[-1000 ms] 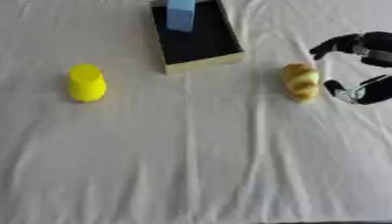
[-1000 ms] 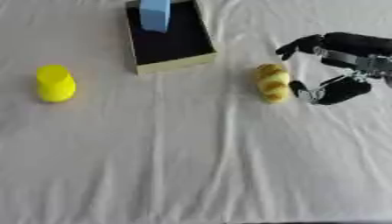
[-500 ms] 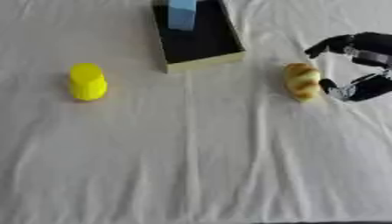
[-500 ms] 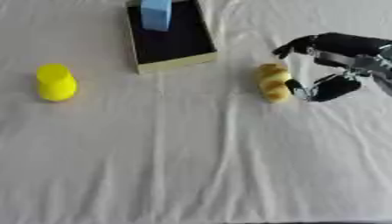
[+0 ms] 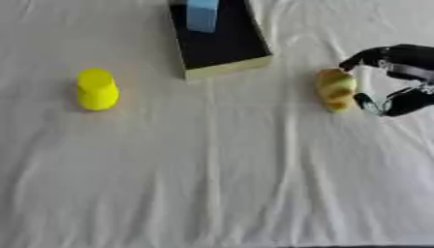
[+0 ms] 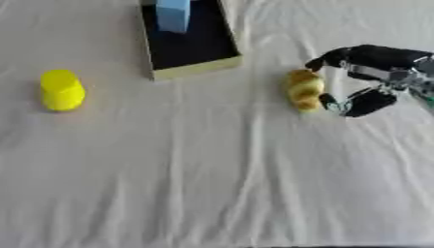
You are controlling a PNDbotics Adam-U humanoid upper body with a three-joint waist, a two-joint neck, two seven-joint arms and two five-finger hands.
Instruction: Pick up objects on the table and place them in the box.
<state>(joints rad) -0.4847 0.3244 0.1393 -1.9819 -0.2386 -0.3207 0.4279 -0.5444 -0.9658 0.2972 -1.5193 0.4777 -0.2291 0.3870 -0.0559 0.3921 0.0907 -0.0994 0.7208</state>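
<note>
Right eye view: right hand [image 6: 364, 80] open (fingers curved, holding nothing) just beside yellow-brown object [image 6: 303, 90].

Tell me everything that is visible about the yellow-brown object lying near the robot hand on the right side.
The yellow-brown object is a small oblong lump, golden yellow with darker brown patches, rather like a bread roll or pastry; its material cannot be told. It lies flat on the white cloth, long axis running away from the camera, to the right of the box and apart from it. The right robot hand is around its right side, one finger above its far end and the thumb by its near end; whether they touch it is not clear.
</note>
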